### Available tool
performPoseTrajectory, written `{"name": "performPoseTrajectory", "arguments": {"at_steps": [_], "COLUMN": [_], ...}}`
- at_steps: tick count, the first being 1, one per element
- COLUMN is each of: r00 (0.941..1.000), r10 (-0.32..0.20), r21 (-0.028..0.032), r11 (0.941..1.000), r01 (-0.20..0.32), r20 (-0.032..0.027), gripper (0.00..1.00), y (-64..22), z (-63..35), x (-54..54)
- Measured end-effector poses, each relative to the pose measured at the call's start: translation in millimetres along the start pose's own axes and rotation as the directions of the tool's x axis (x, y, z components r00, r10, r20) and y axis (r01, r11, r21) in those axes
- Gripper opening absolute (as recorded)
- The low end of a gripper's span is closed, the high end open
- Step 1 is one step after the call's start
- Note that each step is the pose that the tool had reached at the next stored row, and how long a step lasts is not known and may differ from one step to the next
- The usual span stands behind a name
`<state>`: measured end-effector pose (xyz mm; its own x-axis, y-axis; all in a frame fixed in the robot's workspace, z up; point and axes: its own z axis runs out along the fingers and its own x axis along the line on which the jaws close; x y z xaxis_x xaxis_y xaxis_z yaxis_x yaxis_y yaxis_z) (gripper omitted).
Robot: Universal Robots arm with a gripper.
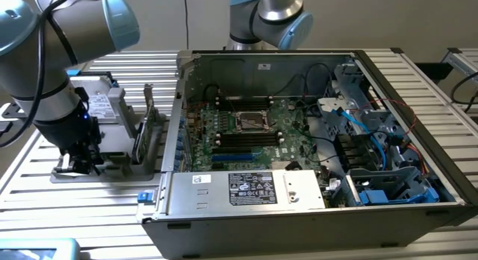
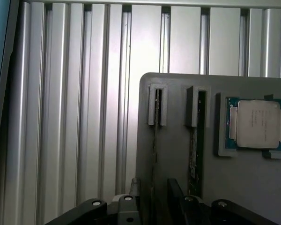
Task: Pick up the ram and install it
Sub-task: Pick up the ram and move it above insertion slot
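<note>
End effector point(image 2: 153, 185), fingers part open and gripping nothing, set low over the grey holder point(image 2: 178, 84), where the ram point(image 2: 154, 145) stands on edge in a slot, in line between the two fingers. The ram reads as light, thin, stiff and easily damaged, so it is best pinched across its flat faces near mid-length. The holder, also carrying a processor point(image 2: 255, 123), rests on a slatted aluminium desk point(image 1: 30, 184) at the exterior view's left of the open computer case point(image 1: 314, 137), with a plain wall beyond.
</note>
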<state>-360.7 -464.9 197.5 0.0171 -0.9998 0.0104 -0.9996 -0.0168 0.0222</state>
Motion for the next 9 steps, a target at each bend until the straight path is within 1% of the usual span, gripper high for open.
{"name": "performPoseTrajectory", "arguments": {"at_steps": [1,2,5,6,9], "r00": [1.0,1.0,1.0,1.0,1.0], "r10": [0.0,0.0,0.0,0.0,0.0], "r21": [-0.0002,-0.0001,-0.0003,-0.0003,-0.0002], "r11": [1.0,1.0,1.0,1.0,1.0], "r01": [0.0,0.0,0.0,0.0,0.0], "r20": [-0.0001,0.0,0.0005,0.0007,0.0006], "gripper": [0.34,0.34,0.15,0.14,0.14], "y": [0.0,0.0,0.0,0.0,0.4], "z": [0.6,1.3,1.5,-0.5,-14.1], "x": [0.0,0.0,0.2,0.5,1.7]}}
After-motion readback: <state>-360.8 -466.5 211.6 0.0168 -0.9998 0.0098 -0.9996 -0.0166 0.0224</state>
